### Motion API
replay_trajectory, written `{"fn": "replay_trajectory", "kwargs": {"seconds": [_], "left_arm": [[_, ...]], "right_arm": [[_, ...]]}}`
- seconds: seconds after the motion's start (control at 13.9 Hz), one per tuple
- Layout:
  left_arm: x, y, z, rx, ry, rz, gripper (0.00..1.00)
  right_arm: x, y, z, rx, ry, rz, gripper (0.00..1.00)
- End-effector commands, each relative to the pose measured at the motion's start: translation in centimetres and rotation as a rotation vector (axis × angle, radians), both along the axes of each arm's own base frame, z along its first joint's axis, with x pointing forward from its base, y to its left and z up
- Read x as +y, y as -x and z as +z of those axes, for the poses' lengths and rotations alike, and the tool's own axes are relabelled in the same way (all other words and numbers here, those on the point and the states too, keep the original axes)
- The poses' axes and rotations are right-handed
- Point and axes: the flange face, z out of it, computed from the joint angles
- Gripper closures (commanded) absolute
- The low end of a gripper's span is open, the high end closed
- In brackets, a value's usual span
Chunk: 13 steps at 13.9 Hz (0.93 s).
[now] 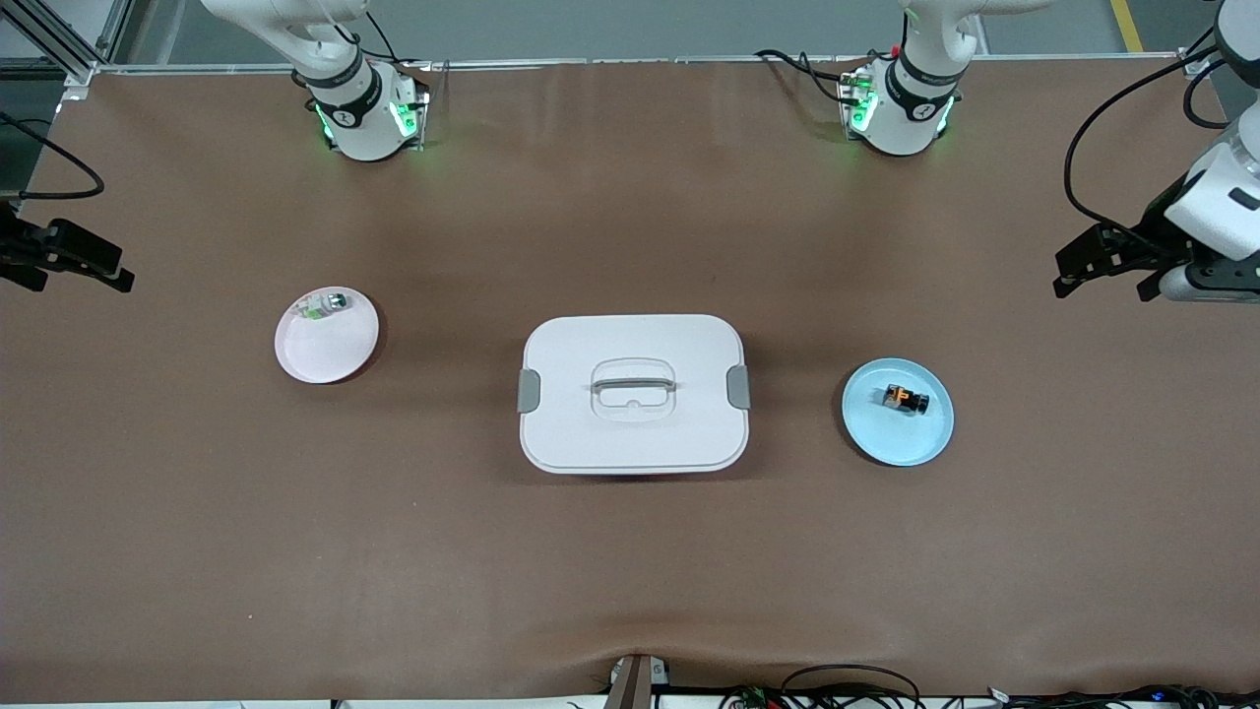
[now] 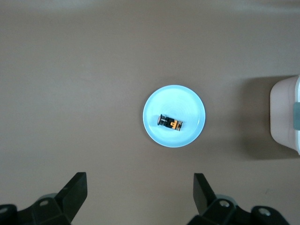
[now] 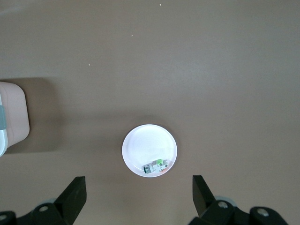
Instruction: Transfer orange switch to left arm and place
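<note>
Drawing the left arm back from the placed orange switch (image 1: 907,399) looks like the step in hand, and nothing is gripped now: the switch lies on its side on the blue plate (image 1: 920,445), which sits toward the left arm's end of the bench (image 1: 630,571), beside the box (image 1: 634,433) at the bench's middle. The left gripper (image 1: 1107,268) hangs over the bench's edge at that same end, fingers spread wide and empty; the right gripper (image 1: 69,264) hangs over the edge at the right arm's end, fingers likewise apart and empty, waiting. To do this well, I judge the left arm should keep drawing back and leave the switch on the blue plate. No handover is still to come, and the switch should stay where it is rather than go to the white plate (image 1: 320,359), which already carries a small silvery-green part (image 1: 325,306). Both arms are cut off at the picture's sides, so their upper links cannot be made out. The switch's round face is hard to make out, and the box's contents are hidden under its lid.
</note>
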Motion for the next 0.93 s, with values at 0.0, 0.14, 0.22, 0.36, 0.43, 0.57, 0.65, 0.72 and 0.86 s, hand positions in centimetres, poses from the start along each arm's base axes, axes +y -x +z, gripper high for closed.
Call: {"fn": "replay_trajectory", "kwargs": {"seconds": [0.0,0.14,0.22,0.36,0.43,0.57,0.65,0.72,0.86], "left_arm": [[0.2,-0.2,1.8,-0.012,-0.017,0.008,0.0],[0.2,0.2,2.7,0.01,-0.018,0.008,0.0],[0.1,0.4,3.2,0.026,-0.018,0.004,0.0],[-0.1,0.8,4.0,0.043,-0.019,-0.001,0.0],[-0.2,1.0,4.4,0.049,-0.019,-0.004,0.0],[-0.7,1.1,4.5,0.06,-0.02,-0.009,0.0],[-0.5,1.1,4.6,0.059,-0.02,-0.004,0.0],[-0.4,1.1,4.5,0.06,-0.01,-0.001,0.0],[-0.4,1.0,4.3,0.066,-0.01,0.026,0.0]], "right_arm": [[-0.1,0.0,0.2,-0.011,-0.007,-0.004,0.0],[0.0,0.0,0.1,-0.008,-0.007,-0.002,0.0],[-0.1,0.0,-0.1,-0.004,-0.008,-0.004,0.0],[-0.1,0.1,-0.3,-0.001,-0.008,-0.004,0.0],[-0.1,0.1,-0.3,-0.001,-0.008,-0.002,0.0],[-0.1,0.1,-0.3,0.001,-0.008,-0.004,0.0],[0.0,0.1,-0.3,0.001,-0.008,-0.002,0.0],[0.0,0.0,-0.4,0.002,-0.008,-0.002,0.0],[0.1,0.0,-0.4,0.002,-0.008,-0.001,0.0]]}}
